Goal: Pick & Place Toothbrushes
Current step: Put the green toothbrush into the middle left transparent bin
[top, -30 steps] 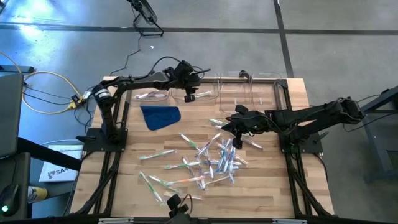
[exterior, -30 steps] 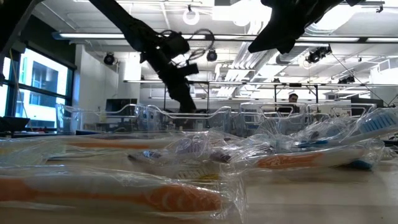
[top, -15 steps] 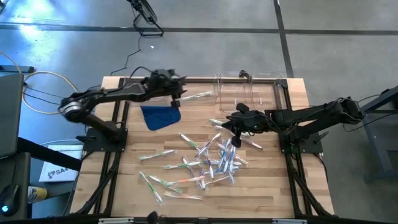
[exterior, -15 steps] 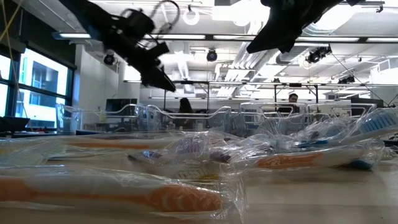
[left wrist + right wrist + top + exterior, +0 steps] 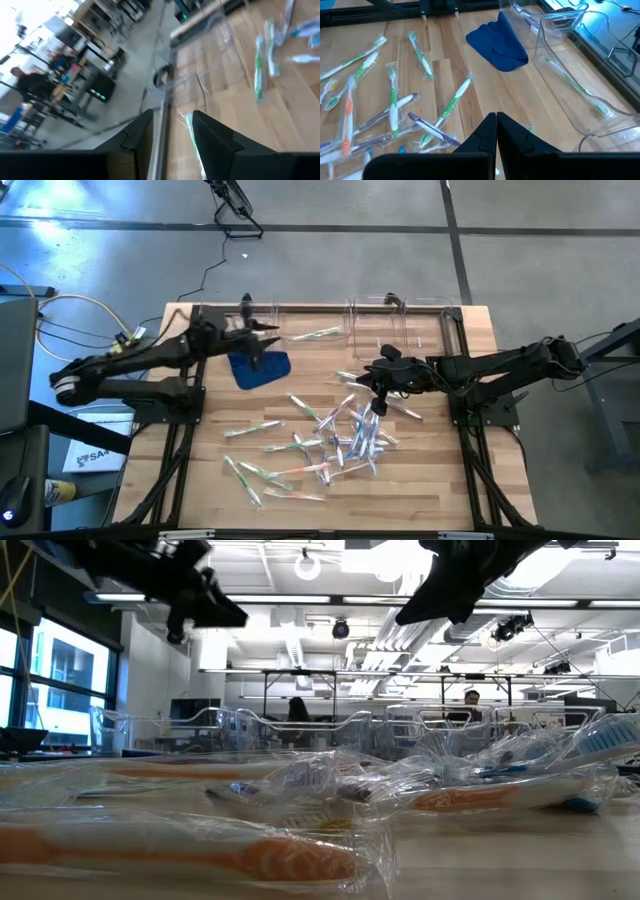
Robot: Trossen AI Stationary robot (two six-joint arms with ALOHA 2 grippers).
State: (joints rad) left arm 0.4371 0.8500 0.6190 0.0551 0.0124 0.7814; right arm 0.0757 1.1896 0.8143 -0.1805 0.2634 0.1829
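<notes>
Several wrapped toothbrushes (image 5: 340,440) (image 5: 395,100) lie scattered flat on the wooden table, mostly in its middle and near half. One green toothbrush (image 5: 315,334) (image 5: 575,85) lies inside a clear bin (image 5: 335,338) at the far edge. My left gripper (image 5: 268,335) (image 5: 172,125) hangs open and empty above the far edge of the blue cloth (image 5: 262,368), left of that bin. My right gripper (image 5: 362,383) (image 5: 496,120) is shut with nothing in it and hovers above the far end of the scattered toothbrushes.
A second clear bin (image 5: 405,330) stands at the far edge, right of the first. The blue cloth (image 5: 497,47) lies crumpled left of centre. Black frame rails run down both sides of the table (image 5: 200,480). Cables (image 5: 70,330) lie off the table's left.
My left gripper has drawn back from over the clear bin toward the table's left edge, rising clearly and rolling as it went, its fingers still apart. The green toothbrush lies in the bin where the gripper was. My right gripper has kept still.
</notes>
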